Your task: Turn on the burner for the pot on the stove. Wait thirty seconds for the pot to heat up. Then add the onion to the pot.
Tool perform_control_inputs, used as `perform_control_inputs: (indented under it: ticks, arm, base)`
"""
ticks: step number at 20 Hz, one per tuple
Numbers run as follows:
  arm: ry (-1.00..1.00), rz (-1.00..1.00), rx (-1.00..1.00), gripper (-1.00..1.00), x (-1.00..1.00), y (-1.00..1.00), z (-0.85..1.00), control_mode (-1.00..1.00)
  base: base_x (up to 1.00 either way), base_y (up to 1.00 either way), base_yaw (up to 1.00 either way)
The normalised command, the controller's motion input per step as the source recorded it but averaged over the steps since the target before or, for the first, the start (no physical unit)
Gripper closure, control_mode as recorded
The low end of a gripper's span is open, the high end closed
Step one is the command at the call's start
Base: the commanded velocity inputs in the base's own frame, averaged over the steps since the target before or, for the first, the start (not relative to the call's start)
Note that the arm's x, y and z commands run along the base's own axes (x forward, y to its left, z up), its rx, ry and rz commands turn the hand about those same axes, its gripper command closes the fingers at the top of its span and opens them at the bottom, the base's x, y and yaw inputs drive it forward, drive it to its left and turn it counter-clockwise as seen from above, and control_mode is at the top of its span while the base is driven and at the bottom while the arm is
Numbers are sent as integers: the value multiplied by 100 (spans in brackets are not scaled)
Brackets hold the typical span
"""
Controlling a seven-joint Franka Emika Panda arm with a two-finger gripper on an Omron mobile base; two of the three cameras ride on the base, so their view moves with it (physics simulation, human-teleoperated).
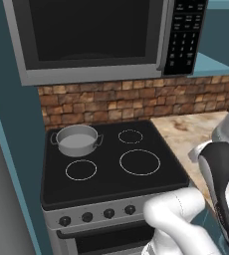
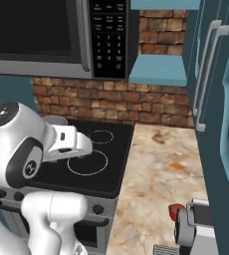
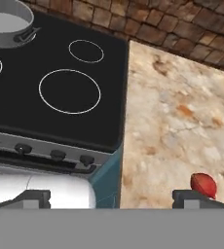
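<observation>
Hand (image 3: 111,197) wide apart, empty, hovering off the table's (image 3: 182,121) front edge; onion (image 3: 203,184) just beside its right fingertip (image 3: 194,197); knobs (image 3: 58,155) lower left.

Glossy white rounded arm (image 2: 47,214), dark joint bands, grey hand (image 2: 193,224)

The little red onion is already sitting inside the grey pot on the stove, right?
Not quite. The pot on the stove holds nothing; the left base view shows its pale inside bare. The onion lies on the counter to the right of the stove, as the hand view shows.
</observation>
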Motion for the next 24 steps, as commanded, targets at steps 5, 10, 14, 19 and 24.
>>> perform_control_inputs:
  ticks: [5, 10, 14, 19, 24]
  arm:
    - [-31, -31, 3, -100, -1, -40, 5, -100]
    - [-20, -17, 0, -100, 0, -7, 0, -100]
    - [-1, -2, 0, -100, 0, -1, 0, -100]
    - [0, 0, 0, -100, 0, 0, 0, -100]
    - [0, 0, 0, -100, 0, 0, 0, -100]
  base:
    - [0, 0, 0]
    - [0, 0, 0]
    - [0, 0, 0]
    - [0, 0, 0]
    - [0, 0, 0]
